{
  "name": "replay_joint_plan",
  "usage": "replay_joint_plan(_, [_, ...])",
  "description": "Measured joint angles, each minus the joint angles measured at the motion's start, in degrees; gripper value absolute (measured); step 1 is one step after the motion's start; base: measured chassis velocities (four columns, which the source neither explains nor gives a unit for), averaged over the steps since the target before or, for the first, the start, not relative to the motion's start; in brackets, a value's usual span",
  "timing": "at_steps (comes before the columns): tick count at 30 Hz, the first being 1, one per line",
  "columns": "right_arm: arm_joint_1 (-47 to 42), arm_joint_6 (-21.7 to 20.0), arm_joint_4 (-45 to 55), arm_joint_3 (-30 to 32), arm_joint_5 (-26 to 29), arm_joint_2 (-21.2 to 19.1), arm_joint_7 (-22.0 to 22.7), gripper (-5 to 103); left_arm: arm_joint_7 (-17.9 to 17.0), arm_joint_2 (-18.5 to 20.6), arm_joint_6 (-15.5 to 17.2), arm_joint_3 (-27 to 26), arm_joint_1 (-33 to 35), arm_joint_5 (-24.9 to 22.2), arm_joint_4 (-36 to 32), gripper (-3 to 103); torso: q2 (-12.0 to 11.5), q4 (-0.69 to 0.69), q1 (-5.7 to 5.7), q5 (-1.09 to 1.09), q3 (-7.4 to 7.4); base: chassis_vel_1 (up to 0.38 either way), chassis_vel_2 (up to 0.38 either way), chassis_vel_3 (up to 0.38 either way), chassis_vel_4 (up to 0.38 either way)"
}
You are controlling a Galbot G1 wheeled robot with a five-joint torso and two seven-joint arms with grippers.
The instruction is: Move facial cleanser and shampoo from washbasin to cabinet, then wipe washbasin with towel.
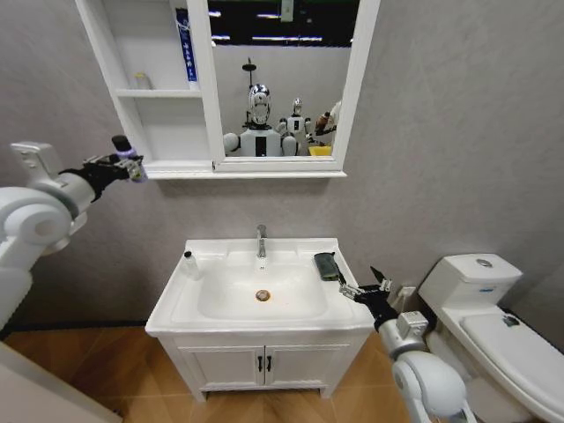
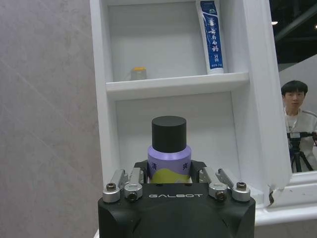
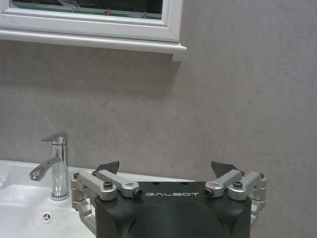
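Observation:
A purple shampoo bottle [image 2: 168, 148] with a black cap stands upright in my left gripper [image 2: 168, 174], which is shut on it. The gripper [image 1: 132, 167] hovers in front of the white cabinet [image 1: 159, 92], level with its lower shelf [image 2: 173, 84]. A small white bottle [image 1: 189, 263], apparently the facial cleanser, stands on the washbasin's [image 1: 176, 310] left rim. The dark towel [image 1: 327, 265] lies folded on the right rim. My right gripper [image 1: 366, 284] is open beside the basin's right edge, just right of the towel, fingers [image 3: 109, 167] spread and holding nothing.
A blue-and-white tube [image 2: 212, 34] and a small yellow-lidded jar [image 2: 138, 73] stand on the cabinet's upper shelf. The mirror [image 1: 282, 79] adjoins the shelves. The chrome tap [image 1: 261, 240] rises behind the bowl. A toilet [image 1: 493, 317] stands right; a two-door cupboard [image 1: 264, 361] sits below.

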Motion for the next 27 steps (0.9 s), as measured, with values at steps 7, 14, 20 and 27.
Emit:
replay_joint_plan(7, [0.1, 0.0, -0.6, -0.1, -0.1, -0.2, 0.1, 100, 1.9, -4.9, 1.9, 9.2, -10.3, 3.7, 7.8, 42, 0.0, 0.00, 0.00, 0.00, 0.00, 0.000, 0.000, 0.000, 0.000])
replay_joint_plan(14, [-1.1, 1.3, -1.1, 0.3, -0.8, 0.1, -0.8, 100, 3.9, -9.0, 3.2, 15.9, -19.7, 6.2, 15.3, 42, 0.0, -0.01, 0.00, 0.01, 0.00, 0.000, 0.000, 0.000, 0.000])
replay_joint_plan(20, [-1.8, 1.7, -0.9, 0.5, -0.8, 0.5, -0.9, 100, 5.1, -10.5, 2.9, 18.0, -22.9, 8.6, 18.9, 42, 0.0, 0.01, -0.01, 0.00, -0.01, 0.000, 0.000, 0.000, 0.000])
replay_joint_plan(27, [-2.0, 1.9, -0.4, 0.6, -0.9, 0.9, -1.0, 100, 7.6, -14.4, 2.9, 19.4, -26.3, 11.0, 25.5, 42, 0.0, -0.01, 0.00, 0.00, -0.01, 0.000, 0.000, 0.000, 0.000])
